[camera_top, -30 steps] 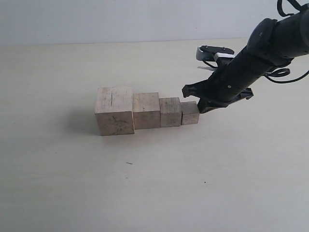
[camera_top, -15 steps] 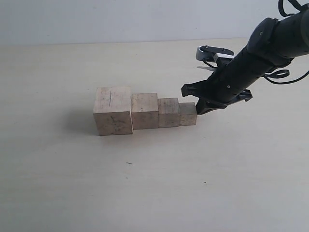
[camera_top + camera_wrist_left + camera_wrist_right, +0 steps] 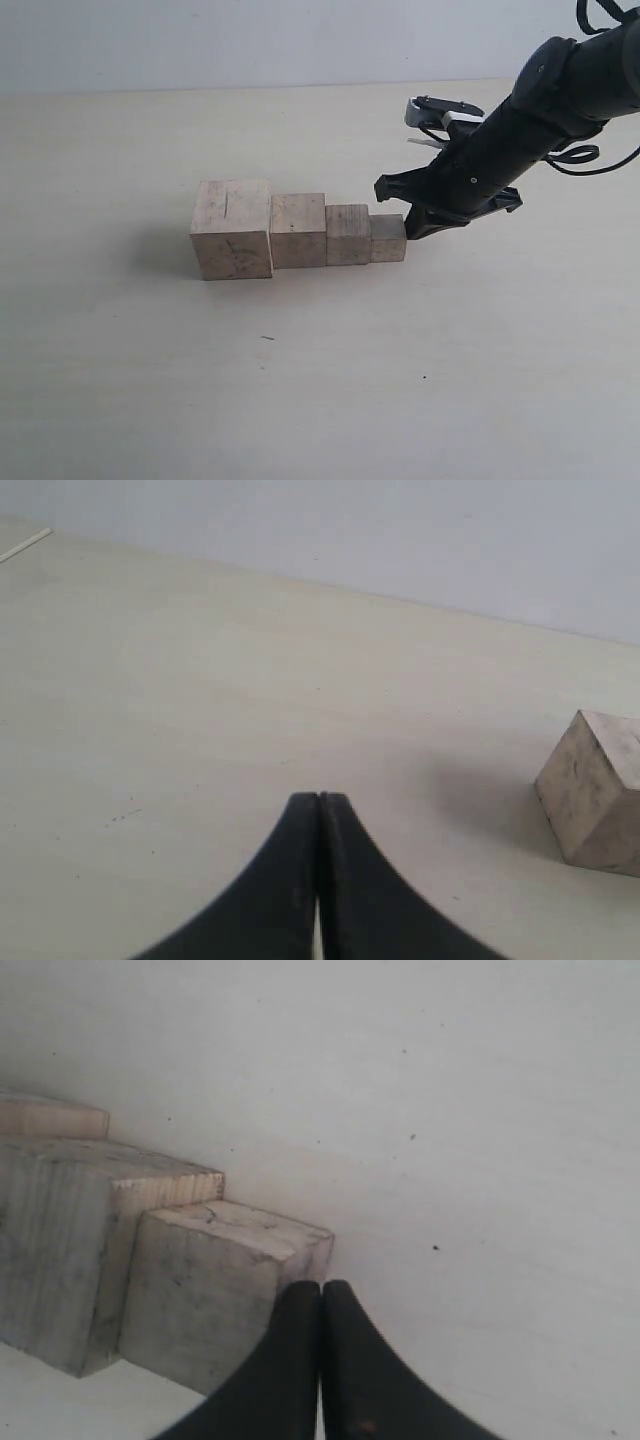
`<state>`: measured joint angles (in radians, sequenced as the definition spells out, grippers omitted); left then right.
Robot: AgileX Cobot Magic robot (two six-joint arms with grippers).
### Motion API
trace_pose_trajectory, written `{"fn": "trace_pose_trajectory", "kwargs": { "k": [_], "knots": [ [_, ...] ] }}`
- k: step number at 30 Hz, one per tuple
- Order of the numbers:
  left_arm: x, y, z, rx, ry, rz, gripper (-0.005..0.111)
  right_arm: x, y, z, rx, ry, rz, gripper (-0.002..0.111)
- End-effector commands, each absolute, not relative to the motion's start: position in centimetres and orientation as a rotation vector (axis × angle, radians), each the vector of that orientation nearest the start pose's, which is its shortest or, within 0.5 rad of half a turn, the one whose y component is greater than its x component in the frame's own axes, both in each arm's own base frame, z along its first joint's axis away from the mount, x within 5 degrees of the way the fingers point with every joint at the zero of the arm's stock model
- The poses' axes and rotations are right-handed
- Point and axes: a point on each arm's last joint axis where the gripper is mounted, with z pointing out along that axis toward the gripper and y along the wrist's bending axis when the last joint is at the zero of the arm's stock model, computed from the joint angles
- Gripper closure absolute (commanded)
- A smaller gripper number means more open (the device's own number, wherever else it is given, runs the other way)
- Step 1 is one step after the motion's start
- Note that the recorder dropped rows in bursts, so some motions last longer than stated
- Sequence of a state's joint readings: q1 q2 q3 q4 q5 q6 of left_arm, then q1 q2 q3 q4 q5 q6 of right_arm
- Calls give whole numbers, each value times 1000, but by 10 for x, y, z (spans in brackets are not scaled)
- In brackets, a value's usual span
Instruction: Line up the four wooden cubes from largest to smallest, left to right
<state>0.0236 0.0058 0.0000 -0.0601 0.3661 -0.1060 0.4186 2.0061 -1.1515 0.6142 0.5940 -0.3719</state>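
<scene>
Four pale wooden cubes stand touching in a row on the table. From left to right they are the largest cube (image 3: 232,228) with a dark crack on top, the second cube (image 3: 298,230), the third cube (image 3: 348,234) and the smallest cube (image 3: 388,238). My right gripper (image 3: 411,230) is shut and empty, its tips pressed against the smallest cube's (image 3: 215,1290) right side. In the right wrist view the right gripper (image 3: 322,1287) meets that cube's edge. My left gripper (image 3: 319,798) is shut and empty, away from the largest cube (image 3: 598,790).
The right arm (image 3: 530,120) slants down from the upper right, with a white part (image 3: 440,112) and cables behind it. The pale table (image 3: 300,380) runs back to a light wall (image 3: 250,40).
The right gripper has pushed leftward against the smallest cube, and the whole row of cubes has slid a little to the left.
</scene>
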Motion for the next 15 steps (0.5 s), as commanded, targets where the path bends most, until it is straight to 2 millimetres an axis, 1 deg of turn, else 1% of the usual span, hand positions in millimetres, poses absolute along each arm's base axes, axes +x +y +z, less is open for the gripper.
{"fn": "trace_pose_trajectory", "kwargs": {
  "k": [1,6,9,12,15],
  "knots": [
    [53,-1,181,-155,1838,-125,107,334,179,130,-459,2814,567,108],
    [53,-1,181,-155,1838,-125,107,338,174,158,-495,2695,470,108],
    [53,-1,181,-155,1838,-125,107,338,169,182,-502,2601,419,108],
    [53,-1,181,-155,1838,-125,107,335,167,213,-496,2494,419,108],
    [53,-1,181,-155,1838,-125,107,328,163,246,-488,2393,432,108]
  ]
}}
